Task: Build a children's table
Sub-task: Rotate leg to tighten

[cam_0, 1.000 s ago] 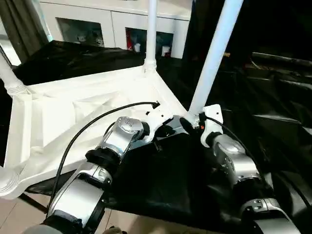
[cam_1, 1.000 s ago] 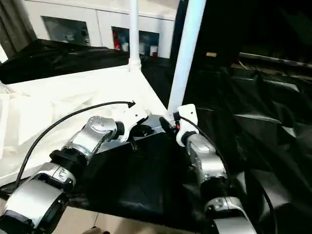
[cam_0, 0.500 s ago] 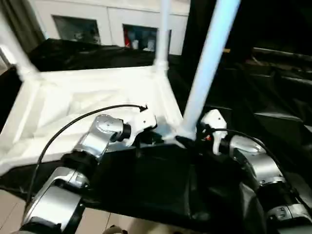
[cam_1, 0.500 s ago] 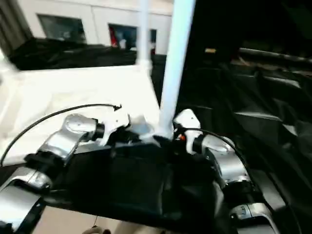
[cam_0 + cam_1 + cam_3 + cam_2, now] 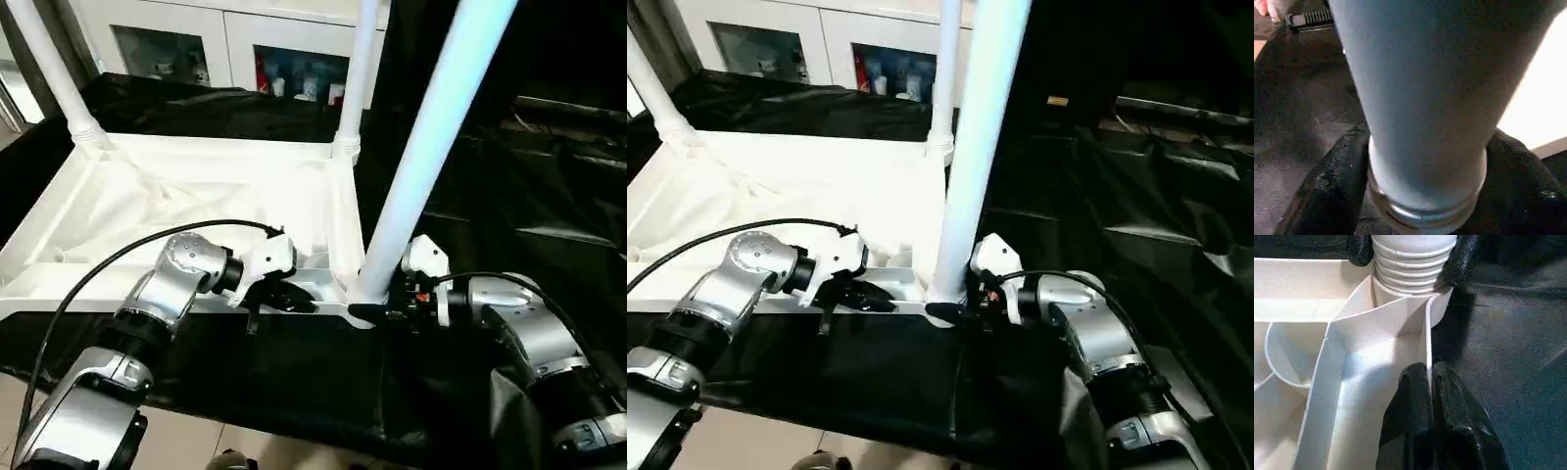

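Two black rubbery fingers (image 5: pixel 1415 416) of the left gripper (image 5: pixel 1431 382) are seen pressed together, with the thin upright rim wall (image 5: pixel 1427 347) of the white plastic table top (image 5: pixel 1366 377) pinched between their tips. Beyond the rim, a white ribbed round leg base (image 5: pixel 1413 259) is seated in the corner socket. Black fingers of the right gripper (image 5: pixel 1413 249) are seen on either side of that leg base. A curved white rib (image 5: pixel 1283 362) is shown inside the top's underside. Black wrinkled cloth (image 5: pixel 1508 342) is spread beside the rim.
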